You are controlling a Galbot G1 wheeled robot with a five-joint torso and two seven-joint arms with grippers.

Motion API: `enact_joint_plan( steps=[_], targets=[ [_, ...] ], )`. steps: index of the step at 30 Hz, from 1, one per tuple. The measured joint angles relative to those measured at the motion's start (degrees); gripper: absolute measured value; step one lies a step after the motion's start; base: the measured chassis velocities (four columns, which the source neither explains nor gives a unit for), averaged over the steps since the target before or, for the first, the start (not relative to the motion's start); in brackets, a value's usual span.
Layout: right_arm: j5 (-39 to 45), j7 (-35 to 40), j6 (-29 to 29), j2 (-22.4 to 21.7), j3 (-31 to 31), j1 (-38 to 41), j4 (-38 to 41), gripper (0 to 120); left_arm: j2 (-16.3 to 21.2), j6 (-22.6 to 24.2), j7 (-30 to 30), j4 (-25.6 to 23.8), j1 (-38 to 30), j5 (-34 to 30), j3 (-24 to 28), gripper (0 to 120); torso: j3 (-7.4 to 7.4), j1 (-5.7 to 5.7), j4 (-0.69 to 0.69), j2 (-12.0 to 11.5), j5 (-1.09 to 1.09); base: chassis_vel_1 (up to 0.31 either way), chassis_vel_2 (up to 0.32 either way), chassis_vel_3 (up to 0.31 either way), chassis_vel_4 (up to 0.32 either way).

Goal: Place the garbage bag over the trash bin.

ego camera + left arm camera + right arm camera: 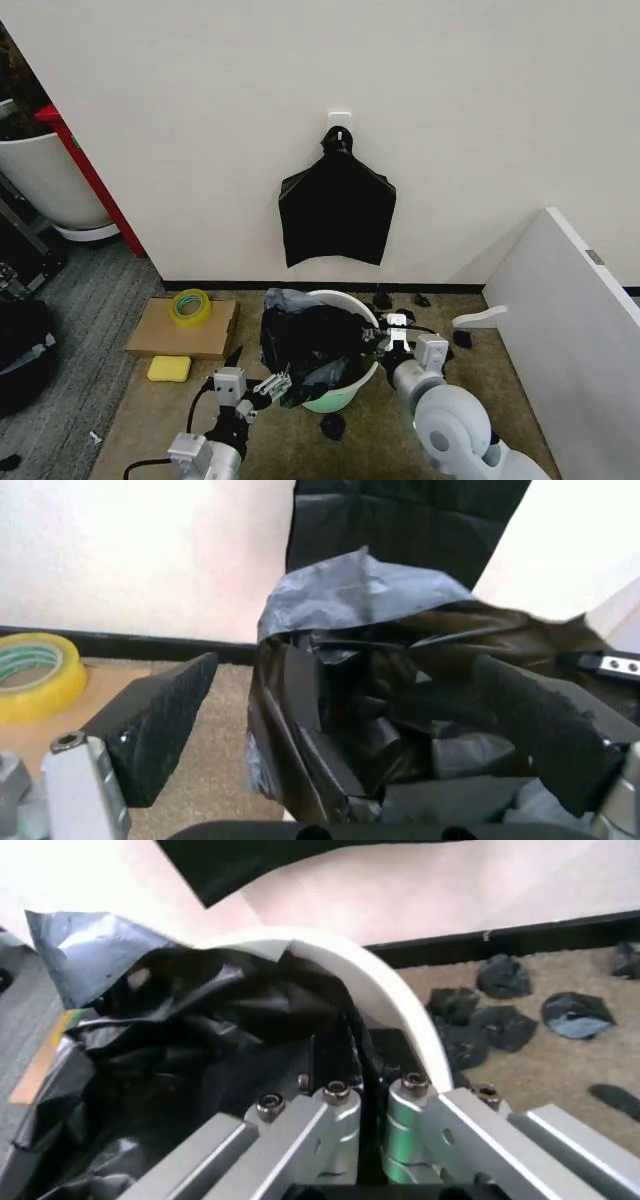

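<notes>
The trash bin (345, 392), a cream-white bucket with a pale green base, stands on the carpet by the wall. The garbage bag (310, 340) is crumpled inside it, and a grey-looking flap (350, 592) sticks up over the left rim. My left gripper (255, 375) is at the bin's near left side. It is open, and its black fingers (155, 716) stand wide apart on either side of the bag (400, 705). My right gripper (385, 335) reaches in at the right rim (370, 982). Its fingers (330, 1057) are pinched together on a fold of the bag (200, 1012).
A flat black bundle (337, 210) hangs from a wall hook above the bin. A cardboard box (185, 335) with a yellow tape roll (190, 305) and a yellow sponge (168, 368) lie to the left. Black scraps (500, 979) dot the carpet. A white panel (570, 300) leans at the right.
</notes>
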Motion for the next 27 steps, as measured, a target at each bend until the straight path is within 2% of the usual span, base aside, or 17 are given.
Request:
enact_joint_plan(
  steps=[3, 10, 14, 17, 23, 27],
  targets=[
    [0.1, 0.1, 0.0, -0.1, 0.2, -0.1, 0.1, 0, 0.4, 1.5, -0.4, 0.0, -0.8, -1.0, 0.1, 100, 0.0, 0.0, 0.0, 0.0, 0.0, 0.0, 0.0, 0.0, 0.0],
    [0.3, 0.7, 0.0, -0.9, 0.7, -0.7, -0.1, 0, 3.9, 12.2, -3.5, 0.1, -9.4, -9.0, 1.6, 100, 0.0, 0.0, -0.02, 0.0, 0.0, 0.0, 0.0, 0.0, 0.0],
    [0.9, 1.0, -0.2, -1.5, 0.7, -0.4, -0.2, 0, 4.6, 15.0, -5.0, 0.3, -11.9, -10.8, 1.8, 100, 0.0, 0.0, -0.03, 0.0, 0.0, 0.0, 0.0, 0.0, 0.0],
    [1.7, 1.3, -0.5, -2.0, 0.3, 0.6, -0.9, 0, 4.5, 17.7, -6.6, 1.2, -13.2, -12.3, 1.9, 100, 0.01, 0.0, 0.02, 0.0, 0.01, 0.0, 0.0, 0.0, 0.0],
    [2.1, 1.6, -0.6, -2.3, 0.0, 0.8, -1.4, 0, 3.3, 20.3, -7.9, 3.8, -15.4, -14.6, 2.2, 100, 0.0, 0.0, 0.01, 0.0, 0.0, 0.0, 0.0, 0.0, 0.0],
    [2.2, 1.8, -0.7, -2.5, -0.2, 0.8, -1.5, 0, 2.1, 22.3, -9.7, 5.3, -18.5, -18.7, 2.4, 100, 0.0, 0.0, 0.01, 0.0, 0.0, 0.0, 0.0, 0.0, 0.0]
  ],
)
